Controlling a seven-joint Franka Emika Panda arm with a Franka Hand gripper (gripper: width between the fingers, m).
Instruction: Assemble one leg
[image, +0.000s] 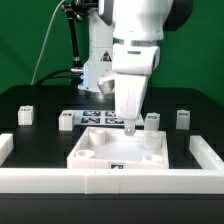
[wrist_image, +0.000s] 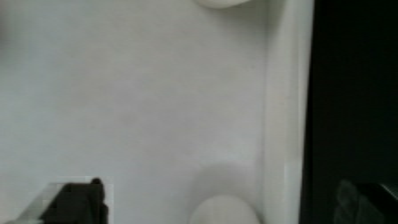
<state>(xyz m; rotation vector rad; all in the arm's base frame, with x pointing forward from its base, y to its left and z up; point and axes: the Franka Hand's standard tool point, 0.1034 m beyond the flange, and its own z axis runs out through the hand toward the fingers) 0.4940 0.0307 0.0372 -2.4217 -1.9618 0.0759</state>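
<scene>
The arm (image: 135, 40) reaches straight down over the far right part of the plate (image: 110, 150), a large white square with round sockets at its corners. The plate lies flat in the middle of the black worktop (image: 40, 140). The jaws hang just above the plate or touch it; which, I cannot tell.

In the wrist view the two fingers sit wide apart. One dark finger (wrist_image: 71, 203) is over the plate (wrist_image: 143, 100). The other finger (wrist_image: 366, 196) shows only faintly against the dark worktop (wrist_image: 356, 100) past the plate's edge. Only the plate's surface and one socket (wrist_image: 231, 185) lie between them, so the jaws are spread wide and hold nothing.

Four legs stand upright on the worktop behind the plate, each a small white block with a tag on one face. The first leg (image: 25, 115) is far out on the exterior view's left. The second leg (image: 67, 120) stands just beside the marker board (image: 93, 118). The third leg (image: 152, 120) stands near the plate's far right corner, just beside the jaws on the exterior view's right but apart from them. The fourth leg (image: 182, 118) stands further right. No leg is in a socket.

A front rail (image: 110, 182), a left rail (image: 5, 150) and a right rail (image: 205, 152), all white, border the area around the plate.
</scene>
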